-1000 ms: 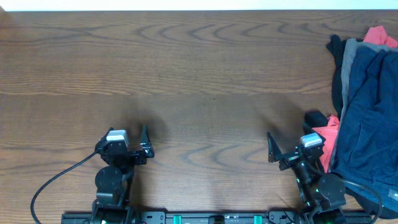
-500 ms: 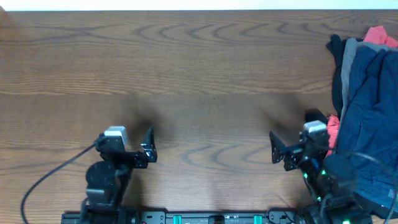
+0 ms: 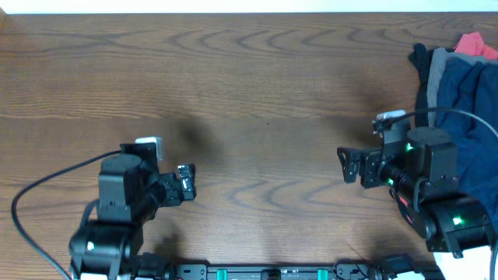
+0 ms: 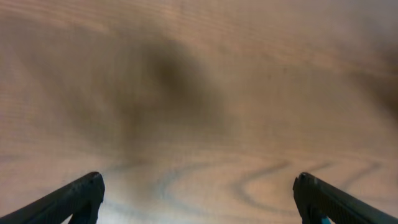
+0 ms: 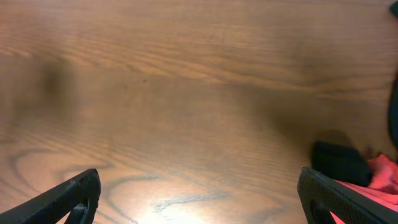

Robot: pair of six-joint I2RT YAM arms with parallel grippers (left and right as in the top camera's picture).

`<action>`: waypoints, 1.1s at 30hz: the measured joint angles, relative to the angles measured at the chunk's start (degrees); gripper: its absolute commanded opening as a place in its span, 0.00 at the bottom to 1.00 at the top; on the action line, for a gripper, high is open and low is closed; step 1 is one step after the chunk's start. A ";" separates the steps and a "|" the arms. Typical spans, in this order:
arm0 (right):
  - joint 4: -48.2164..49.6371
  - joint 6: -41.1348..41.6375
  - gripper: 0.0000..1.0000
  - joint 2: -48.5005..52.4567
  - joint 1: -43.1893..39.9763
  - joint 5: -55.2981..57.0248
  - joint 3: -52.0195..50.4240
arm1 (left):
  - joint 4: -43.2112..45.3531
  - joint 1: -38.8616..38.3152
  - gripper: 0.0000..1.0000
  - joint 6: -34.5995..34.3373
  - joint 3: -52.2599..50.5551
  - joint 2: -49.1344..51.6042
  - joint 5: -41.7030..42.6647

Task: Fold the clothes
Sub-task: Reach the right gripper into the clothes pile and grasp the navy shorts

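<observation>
The clothes lie in a pile at the table's right edge: a large dark navy piece [image 3: 476, 93], with red [image 3: 475, 44], grey [image 3: 441, 66] and black [image 3: 420, 58] pieces at its far end. My right gripper [image 3: 345, 165] is open and empty over bare wood, left of the pile. The right wrist view shows its open jaws [image 5: 199, 177], with a black piece [image 5: 339, 163] and a red piece [image 5: 384, 174] at the lower right. My left gripper [image 3: 187, 180] is open and empty, far from the clothes. Its wrist view [image 4: 198, 182] shows only wood.
The wooden table [image 3: 249, 85] stretches across the view. The right arm's body [image 3: 432, 187] covers the near part of the pile. Black cables run from both arms.
Both arms have lifted toward the camera. The right arm now covers the near red piece. Both grippers stay open.
</observation>
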 measured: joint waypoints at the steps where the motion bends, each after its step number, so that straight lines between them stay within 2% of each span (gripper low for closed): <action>1: -0.85 0.72 0.99 0.50 -0.35 1.11 0.74 | -1.90 0.00 0.98 0.02 1.38 1.40 0.09; 5: -10.45 9.05 0.99 5.16 -5.90 9.86 2.47 | -8.96 0.00 0.98 0.90 7.19 6.40 0.66; 12: -20.87 21.79 0.99 14.86 -21.44 16.87 2.21 | -9.31 0.00 0.98 1.90 10.45 9.05 1.07; 18: -19.04 26.25 0.96 15.56 -29.22 18.64 -0.46 | -8.41 0.00 0.98 1.99 10.45 9.05 1.07; 24: -14.80 27.26 0.94 16.61 -29.70 20.31 -6.97 | -8.26 0.00 0.98 1.99 10.45 9.05 1.07; 33: -7.10 27.71 0.82 17.18 -29.73 25.66 -14.58 | -8.24 0.00 0.98 1.99 10.45 9.05 1.07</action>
